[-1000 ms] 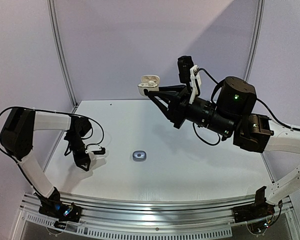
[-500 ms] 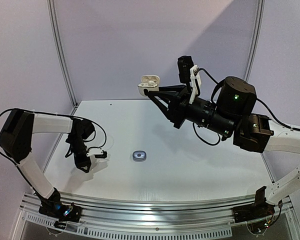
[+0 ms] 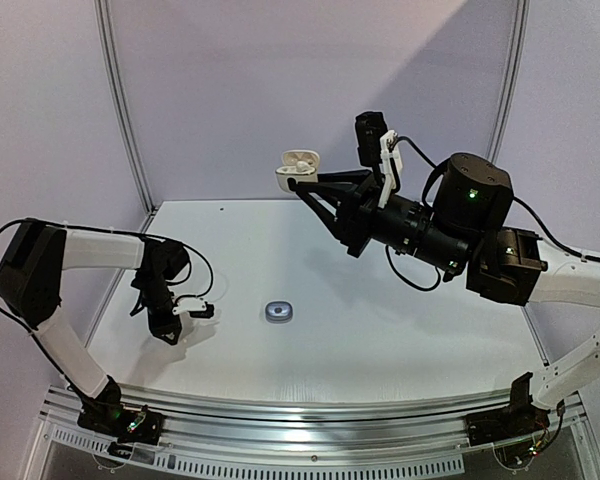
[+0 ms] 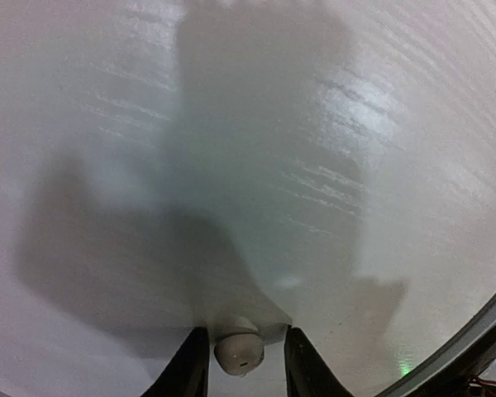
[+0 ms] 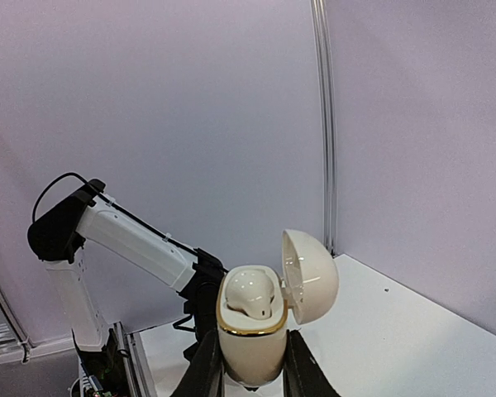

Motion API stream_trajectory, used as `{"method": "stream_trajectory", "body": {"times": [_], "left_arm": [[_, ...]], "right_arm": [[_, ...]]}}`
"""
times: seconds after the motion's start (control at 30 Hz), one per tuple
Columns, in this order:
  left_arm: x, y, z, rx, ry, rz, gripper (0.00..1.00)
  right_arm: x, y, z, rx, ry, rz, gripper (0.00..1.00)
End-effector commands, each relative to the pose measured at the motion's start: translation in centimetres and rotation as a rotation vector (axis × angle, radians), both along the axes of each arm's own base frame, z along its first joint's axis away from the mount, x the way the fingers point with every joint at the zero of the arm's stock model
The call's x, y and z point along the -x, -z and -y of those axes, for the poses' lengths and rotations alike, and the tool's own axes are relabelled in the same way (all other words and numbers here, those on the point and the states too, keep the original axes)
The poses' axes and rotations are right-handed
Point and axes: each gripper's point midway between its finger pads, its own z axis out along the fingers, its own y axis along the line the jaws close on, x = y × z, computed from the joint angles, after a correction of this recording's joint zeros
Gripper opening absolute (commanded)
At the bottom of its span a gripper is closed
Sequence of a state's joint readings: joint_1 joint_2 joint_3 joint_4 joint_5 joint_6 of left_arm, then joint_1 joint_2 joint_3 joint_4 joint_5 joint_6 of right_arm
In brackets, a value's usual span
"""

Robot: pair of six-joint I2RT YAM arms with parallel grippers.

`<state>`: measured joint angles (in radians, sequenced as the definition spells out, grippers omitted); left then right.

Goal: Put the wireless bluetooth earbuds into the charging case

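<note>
High above the table's back middle, my right gripper (image 3: 307, 187) (image 5: 250, 341) is shut on the white charging case (image 3: 295, 172) (image 5: 246, 356). The case stands upright with its lid (image 5: 310, 275) swung open to the back, and one white earbud (image 5: 250, 291) sits inside its gold rim. My left gripper (image 3: 194, 309) (image 4: 245, 332) is low over the table at the left. A second white earbud (image 4: 238, 354) lies between its two dark fingers. The left finger is close against it, while a slim gap shows at the right finger.
A small dark grey rounded case (image 3: 278, 312) lies shut on the white table (image 3: 400, 330), right of my left gripper. A metal rail (image 3: 300, 425) runs along the near edge. Upright frame posts (image 3: 120, 100) stand at the back corners.
My left gripper has shifted slightly right and toward the near edge, and its fingers have narrowed around the white earbud. The right arm and the case have stayed still.
</note>
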<state>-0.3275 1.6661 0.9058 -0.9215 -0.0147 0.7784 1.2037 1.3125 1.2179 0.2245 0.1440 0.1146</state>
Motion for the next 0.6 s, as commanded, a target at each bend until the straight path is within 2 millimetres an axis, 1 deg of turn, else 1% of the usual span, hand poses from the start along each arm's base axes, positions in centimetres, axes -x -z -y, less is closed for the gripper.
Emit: {"method": "stream_trajectory", "body": {"times": [0.0, 0.13, 0.27, 0.37, 0.43, 0.5, 0.57], "left_arm": [[1.3, 1.1, -0.5, -0.032, 0.029, -0.042, 0.33], [1.3, 1.1, -0.4, -0.028, 0.025, -0.039, 0.25], [1.2, 1.1, -0.5, -0.032, 0.023, -0.039, 0.24], [1.0, 1.0, -0.3, -0.025, 0.022, -0.035, 0.20], [0.9, 0.8, -0.1, -0.016, 0.017, -0.031, 0.14], [0.6, 0.4, 0.3, -0.002, 0.003, -0.021, 0.06], [-0.1, -0.4, 1.2, 0.044, -0.024, -0.001, 0.00]], "right_arm": [[0.0, -0.8, 0.2, -0.017, -0.005, 0.001, 0.00], [0.0, -0.9, 0.2, -0.016, -0.007, 0.003, 0.00], [0.1, -0.9, 0.2, -0.017, -0.008, 0.001, 0.00], [0.0, -0.8, 0.2, -0.014, -0.007, -0.001, 0.00], [0.0, -0.8, 0.2, -0.015, -0.005, -0.003, 0.00], [0.0, -0.7, 0.2, -0.013, -0.004, -0.004, 0.00], [-0.1, -0.6, 0.2, -0.010, -0.002, -0.007, 0.00]]}}
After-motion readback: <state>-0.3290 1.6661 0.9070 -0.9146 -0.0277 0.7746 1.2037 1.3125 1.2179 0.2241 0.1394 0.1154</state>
